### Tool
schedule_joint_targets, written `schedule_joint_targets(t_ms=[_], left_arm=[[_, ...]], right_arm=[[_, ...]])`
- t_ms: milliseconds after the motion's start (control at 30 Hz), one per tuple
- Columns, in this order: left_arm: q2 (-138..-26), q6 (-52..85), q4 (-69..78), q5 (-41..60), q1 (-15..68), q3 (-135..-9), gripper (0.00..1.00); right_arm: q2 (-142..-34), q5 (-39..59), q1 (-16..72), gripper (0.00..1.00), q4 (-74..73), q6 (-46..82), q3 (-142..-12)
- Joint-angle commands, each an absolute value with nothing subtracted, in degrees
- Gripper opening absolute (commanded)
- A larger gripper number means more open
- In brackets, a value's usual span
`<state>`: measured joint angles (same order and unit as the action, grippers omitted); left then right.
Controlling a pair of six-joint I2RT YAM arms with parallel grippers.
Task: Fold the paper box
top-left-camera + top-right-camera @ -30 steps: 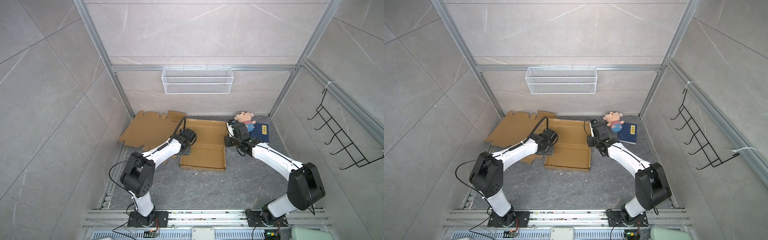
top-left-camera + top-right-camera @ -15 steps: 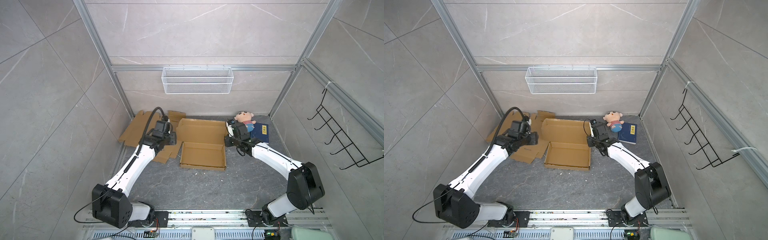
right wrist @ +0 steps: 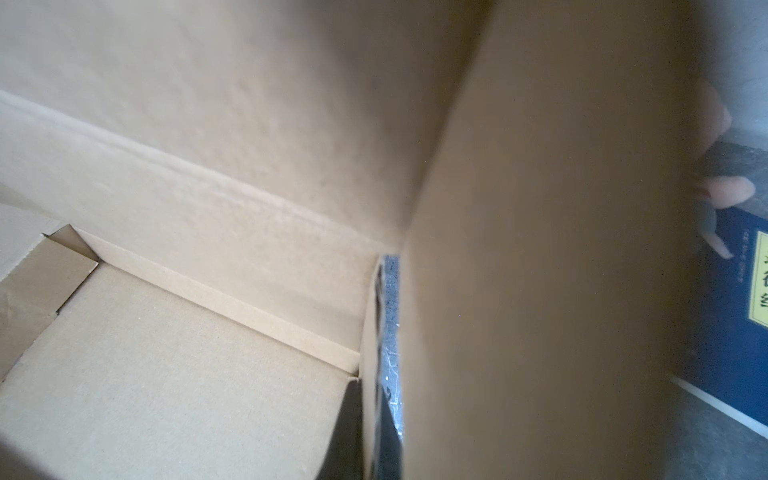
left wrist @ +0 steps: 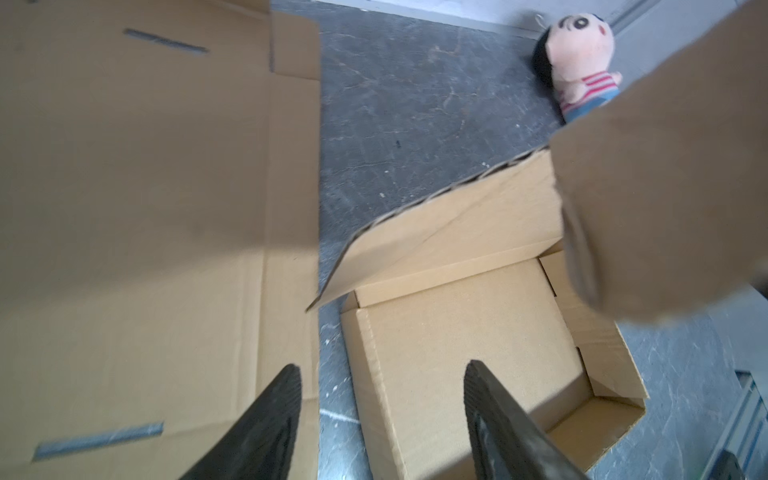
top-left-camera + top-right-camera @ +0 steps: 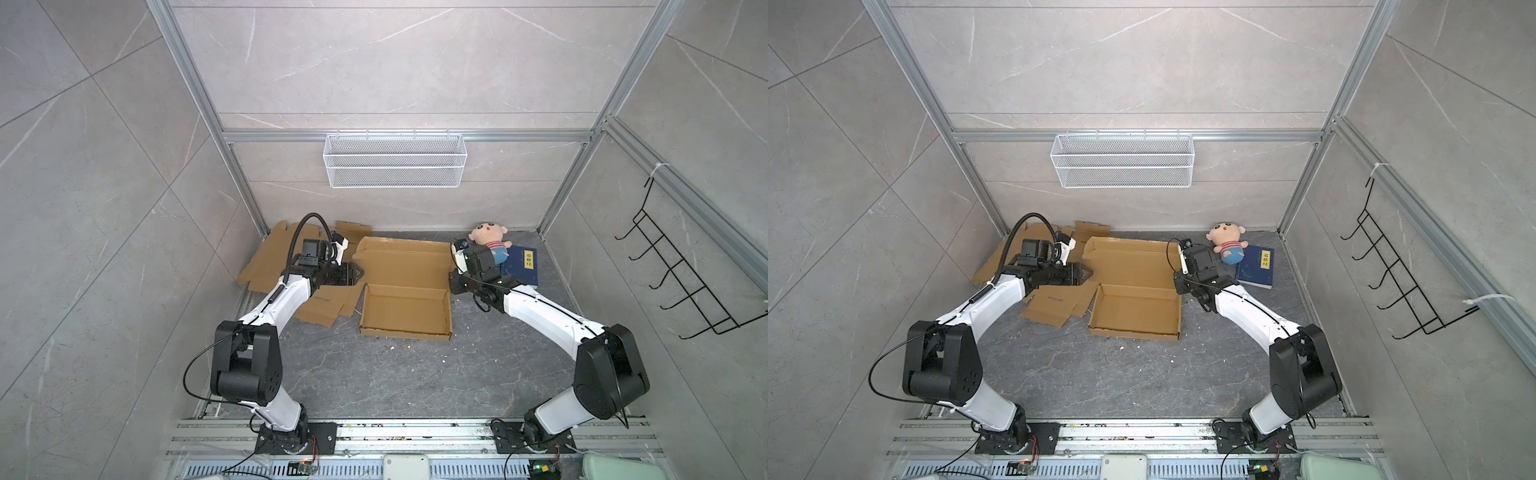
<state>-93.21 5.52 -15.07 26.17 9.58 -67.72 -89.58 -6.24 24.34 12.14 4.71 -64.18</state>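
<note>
The paper box (image 5: 405, 309) is a brown cardboard tray on the dark floor, seen in both top views (image 5: 1136, 309). Its lid (image 5: 405, 262) rises behind it. My left gripper (image 5: 358, 272) hovers open at the box's back left corner, holding nothing. The left wrist view shows its fingers (image 4: 274, 415) spread over the tray's left wall (image 4: 365, 374). My right gripper (image 5: 451, 286) sits at the back right corner, shut on the lid's right edge. The right wrist view shows that edge (image 3: 370, 332) pinched between the dark jaws, with a blurred flap (image 3: 540, 249) close to the lens.
Flat cardboard sheets (image 5: 274, 262) and a smaller folded piece (image 5: 328, 303) lie left of the box. A plush doll (image 5: 488, 241) and a blue book (image 5: 521, 266) lie behind my right gripper. On the back wall is a wire basket (image 5: 395, 160), on the right wall a hook rack (image 5: 681, 274).
My left gripper left the box's left side, swung out over the flat cardboard, and now hovers at the box's back left corner. The right gripper has stayed on the lid's right edge.
</note>
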Motion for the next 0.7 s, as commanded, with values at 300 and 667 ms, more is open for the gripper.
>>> schedule_joint_targets(t_ms=[300, 667], left_arm=[[-96.8, -0.7, -7.9, 32.9, 9.1, -70.8, 0.36], [-94.2, -0.7, -14.5, 31.6, 4.7, -72.7, 0.41]], right_arm=[[-90.3, -4.9, 24.2, 0.0, 14.2, 3.7, -65.2], [-90.1, -5.6, 24.3, 0.0, 14.3, 3.2, -65.0]])
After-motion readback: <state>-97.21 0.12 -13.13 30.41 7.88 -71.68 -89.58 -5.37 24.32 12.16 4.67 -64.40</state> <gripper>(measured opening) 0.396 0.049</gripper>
